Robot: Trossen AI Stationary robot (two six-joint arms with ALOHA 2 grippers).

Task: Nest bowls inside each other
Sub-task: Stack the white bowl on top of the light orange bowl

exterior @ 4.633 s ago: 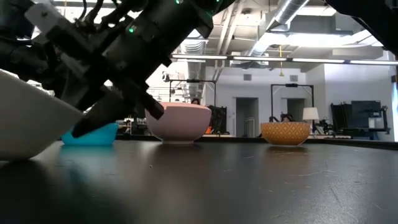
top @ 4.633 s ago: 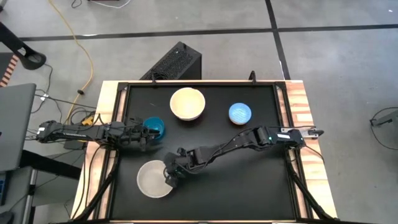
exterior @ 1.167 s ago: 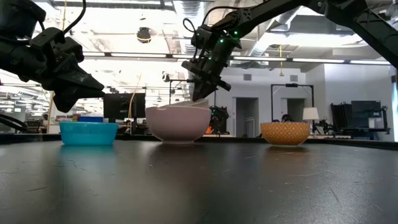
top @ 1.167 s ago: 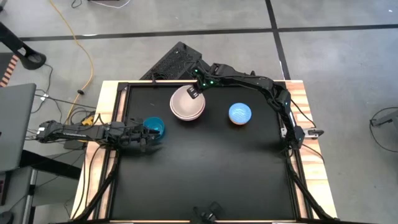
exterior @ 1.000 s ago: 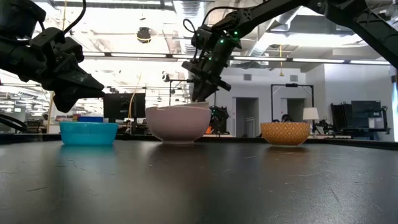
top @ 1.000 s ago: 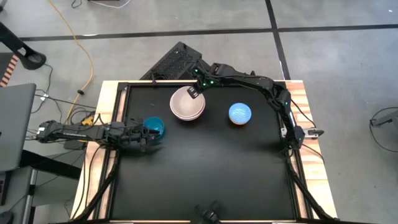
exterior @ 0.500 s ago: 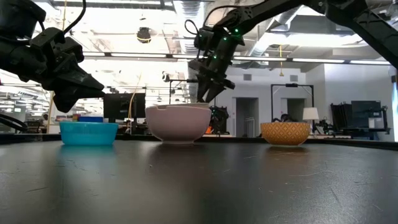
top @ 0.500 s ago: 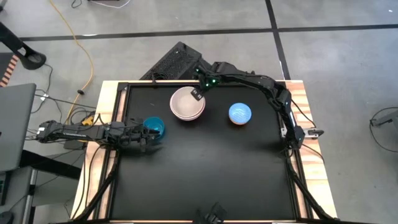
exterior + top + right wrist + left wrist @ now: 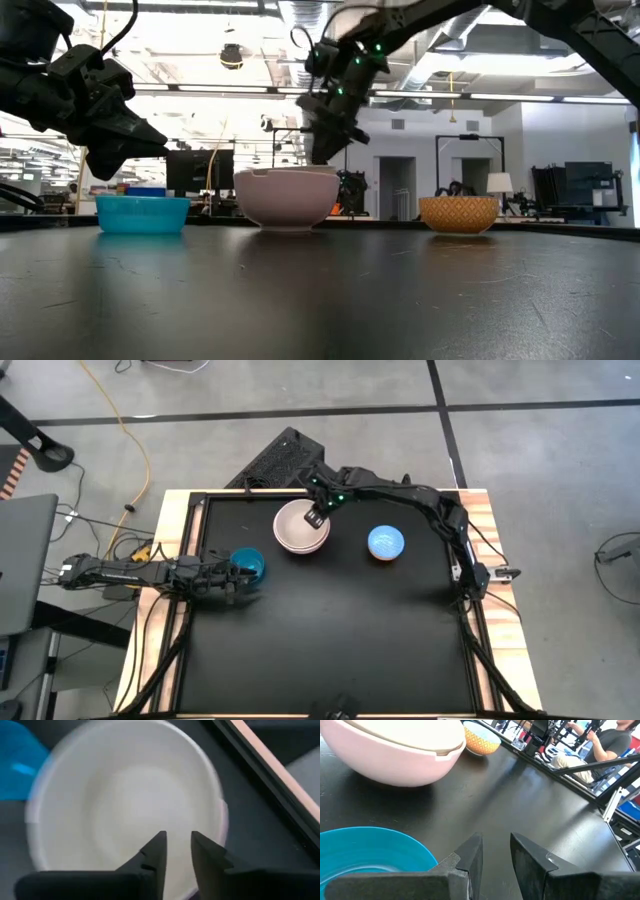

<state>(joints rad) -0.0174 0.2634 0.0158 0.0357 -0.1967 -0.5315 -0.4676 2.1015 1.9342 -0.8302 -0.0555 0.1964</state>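
A white bowl point(image 9: 300, 525) sits nested in a pink bowl point(image 9: 287, 200) at the table's far middle. My right gripper point(image 9: 177, 837) hovers over the far right part of this stack's rim, pointing steeply down. It is open by a narrow gap with nothing between the fingers, and in the low view my right gripper point(image 9: 322, 155) stands just above the rim. A teal bowl point(image 9: 248, 564) rests on its base at the left, beside my left gripper point(image 9: 495, 847), which is open and empty. A light blue bowl point(image 9: 386, 542) with a yellow-orange patterned outside point(image 9: 458, 213) stands to the right.
A raised black rim and wooden side strips point(image 9: 478, 520) frame the black table top. The near half of the table point(image 9: 330, 640) is bare. My right arm point(image 9: 420, 495) arches over the far right corner. A person point(image 9: 605, 745) sits in the room beyond.
The white bowl, tilted in the pink bowl with one side of its rim raised, has dropped level into it. My right gripper has come off that rim, rolled a little and now stands just above it.
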